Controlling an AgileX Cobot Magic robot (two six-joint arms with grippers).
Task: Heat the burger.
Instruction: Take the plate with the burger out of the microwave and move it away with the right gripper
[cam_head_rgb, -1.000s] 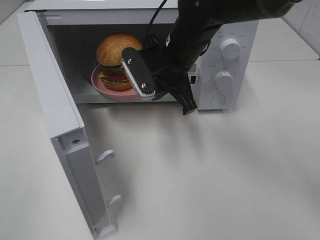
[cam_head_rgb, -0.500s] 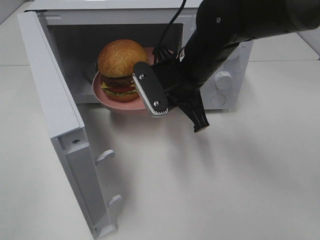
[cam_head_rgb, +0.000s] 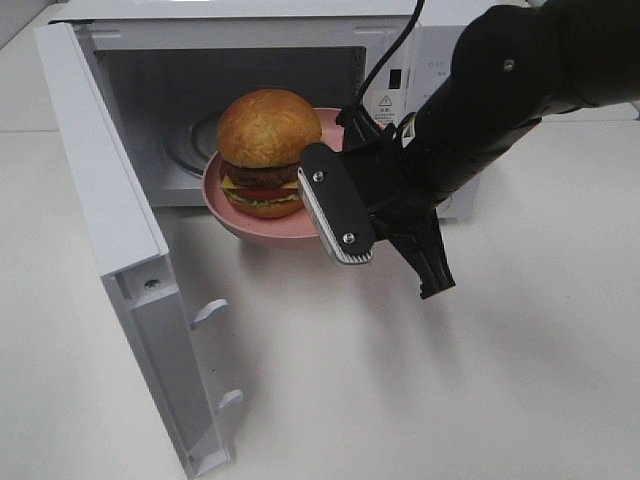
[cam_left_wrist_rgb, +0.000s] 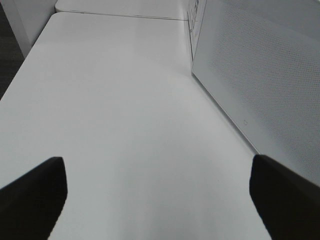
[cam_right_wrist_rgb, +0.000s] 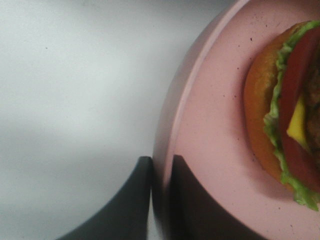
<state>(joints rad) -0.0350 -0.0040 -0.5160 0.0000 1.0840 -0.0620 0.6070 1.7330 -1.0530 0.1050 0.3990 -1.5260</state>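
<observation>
White table (cam_head_rgb: 420, 400), jaws pinching plate (cam_right_wrist_rgb: 200, 145) (burger (cam_head_rgb: 265, 150) aboard)

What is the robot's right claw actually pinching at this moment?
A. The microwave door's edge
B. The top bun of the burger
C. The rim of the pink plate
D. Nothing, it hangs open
C: in the right wrist view the right gripper has one finger on each side of the pink plate rim, while the burger sits untouched on top.
</observation>
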